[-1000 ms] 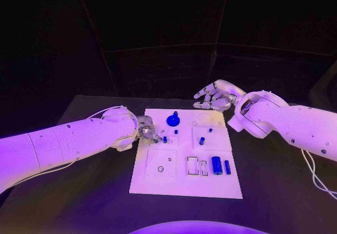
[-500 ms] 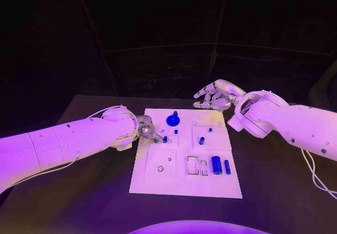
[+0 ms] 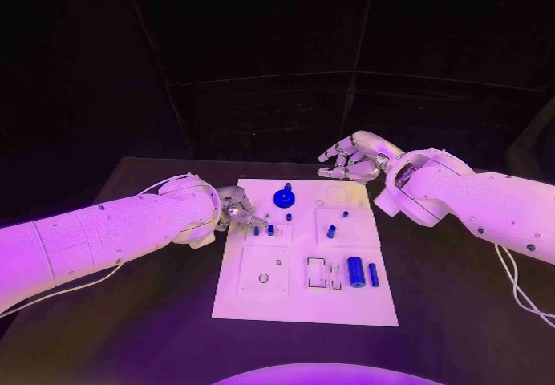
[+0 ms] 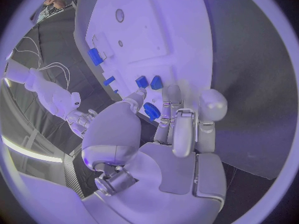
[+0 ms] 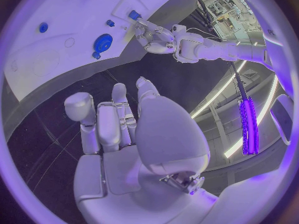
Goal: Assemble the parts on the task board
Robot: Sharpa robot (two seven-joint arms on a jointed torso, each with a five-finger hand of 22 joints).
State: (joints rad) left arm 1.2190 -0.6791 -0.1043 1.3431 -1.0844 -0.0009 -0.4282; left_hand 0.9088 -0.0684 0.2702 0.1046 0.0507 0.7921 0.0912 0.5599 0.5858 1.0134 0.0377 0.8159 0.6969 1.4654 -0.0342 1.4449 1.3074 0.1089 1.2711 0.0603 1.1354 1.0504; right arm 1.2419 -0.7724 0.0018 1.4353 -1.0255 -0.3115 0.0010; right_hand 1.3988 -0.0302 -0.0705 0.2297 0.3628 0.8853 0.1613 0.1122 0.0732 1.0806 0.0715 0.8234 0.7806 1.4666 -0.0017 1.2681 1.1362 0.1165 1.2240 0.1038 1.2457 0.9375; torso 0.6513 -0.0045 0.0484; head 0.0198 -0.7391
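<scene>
The black table [image 3: 151,321] is filling the lower frame, with the white board [image 3: 289,301] lying at its centre. The left hand [image 3: 235,208] is hovering at the board's upper left edge, fingers curled, grasping nothing. The right hand [image 3: 353,156] is hanging above the board's upper right corner, fingers loosely spread, grasping nothing. Blue parts [image 3: 358,271] are sitting on the board.

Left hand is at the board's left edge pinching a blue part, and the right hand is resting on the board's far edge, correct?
Not quite. The head view shows the right hand hanging beyond the board, holding nothing, not resting on it. The left hand only hovers near a blue part, not pinching it, at the left edge.
</scene>
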